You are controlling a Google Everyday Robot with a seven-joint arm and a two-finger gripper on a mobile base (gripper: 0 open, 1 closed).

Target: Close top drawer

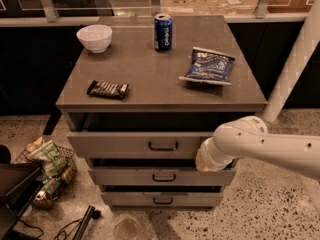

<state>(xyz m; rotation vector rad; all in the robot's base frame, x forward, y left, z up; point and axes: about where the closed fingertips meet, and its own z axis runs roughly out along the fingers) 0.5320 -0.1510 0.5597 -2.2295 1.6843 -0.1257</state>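
The top drawer (pixel 125 144) is a wide grey box drawer with a small dark bar handle (pixel 163 146) at its centre. It stands pulled out a little from the cabinet, with a dark gap above its front. My white arm reaches in from the right. My gripper (pixel 202 156) is at the right part of the drawer's front, just right of the handle, and the wrist covers it.
Two shorter grey drawers (pixel 162 176) sit below, both slightly out. On the cabinet top (pixel 150 69) lie a white bowl (pixel 94 37), a blue can (pixel 162 32), a blue chip bag (pixel 207 66) and a dark snack bar (pixel 107 89). A wire basket of snacks (pixel 47 166) stands on the floor at left.
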